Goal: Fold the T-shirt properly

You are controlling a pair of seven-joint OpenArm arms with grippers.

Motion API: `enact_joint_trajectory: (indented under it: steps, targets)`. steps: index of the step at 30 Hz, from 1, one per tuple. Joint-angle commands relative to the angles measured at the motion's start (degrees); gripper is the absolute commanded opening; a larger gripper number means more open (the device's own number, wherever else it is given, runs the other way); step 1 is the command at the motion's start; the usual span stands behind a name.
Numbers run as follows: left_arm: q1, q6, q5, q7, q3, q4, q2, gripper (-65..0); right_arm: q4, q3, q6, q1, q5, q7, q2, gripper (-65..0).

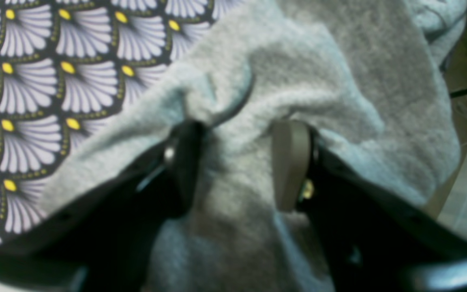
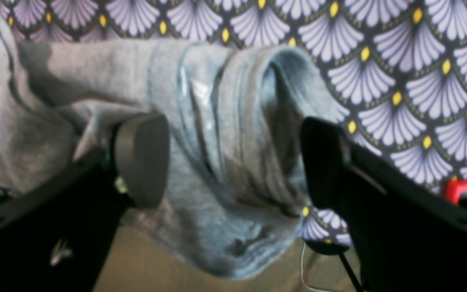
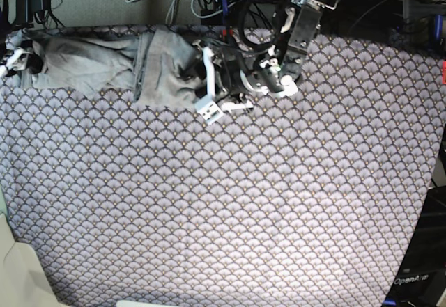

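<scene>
Clearly, the plain light grey T-shirt of soft heathered knit (image 3: 104,63) will handle as a light, limp thing: it lies bunched in a crumpled strip along the far edge of the purple scallop-patterned tablecloth (image 3: 230,202), toward that view's left corner, and I judge it will sag and slip wherever I don't support it.

My left gripper (image 1: 237,162) has its jaws part-spread with a ridge of grey knit bunched between them; I read that as a pinch on the fabric, though the blur leaves me unsure how firm it is. My right gripper (image 2: 233,162) stands wide apart around a rolled, hemmed end of the shirt, neither pad pressing it, so it holds nothing.

I would take seams or hems rather than loose middle cloth, since those bunch less.

The shirt sits right at the table's back edge, part of it overhanging in the right wrist view. Nearly all the open cloth lies toward the near side, so spreading belongs there.
</scene>
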Motion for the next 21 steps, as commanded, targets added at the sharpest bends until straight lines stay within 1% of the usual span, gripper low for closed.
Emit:
enact_joint_trajectory:
  steps: [1, 3, 6, 9, 11, 13, 16, 21]
  targets:
    - [0.1, 1.0, 2.31, 3.16, -0.17, -0.01, -0.23, -35.9, 0.67, 2.14, -0.14, -0.02, 0.59, 1.03, 1.67, -13.9]
    - [0.1, 1.0, 2.31, 3.16, -0.17, -0.01, -0.23, -35.9, 0.67, 3.81, -0.14, -0.19, 0.59, 1.03, 1.58, -13.9]
    - [0.18, 1.0, 2.31, 3.16, -0.17, -0.01, -0.23, -35.9, 0.5, 4.33, -0.14, -0.28, 0.59, 1.03, 1.67, -13.9]
    - [0.18, 1.0, 2.31, 3.16, -0.17, 0.08, -0.23, -35.9, -3.37, 4.16, -0.14, 0.16, 0.59, 1.12, 1.84, -13.9]
    - [0.18, 1.0, 2.31, 3.25, -0.17, 0.16, -0.23, -35.9, -6.36, 3.89, -0.14, 0.16, 0.59, 1.21, 2.9, -13.8]
    - [0.18, 1.0, 2.31, 3.25, -0.17, 0.08, -0.23, -35.9, -7.86, 3.89, -0.14, 0.16, 0.59, 2.97, 3.07, -13.8]
    - [0.18, 1.0, 2.31, 3.25, -0.17, -0.01, -0.23, -35.9, -7.94, 3.89, -0.14, -0.1, 0.59, 4.46, 3.07, -13.8]
    - [0.01, 1.0, 2.31, 3.25, -0.17, -0.01, -0.05, -35.9, -7.94, 3.89, -0.14, -0.19, 0.59, 4.28, 2.99, -13.8]
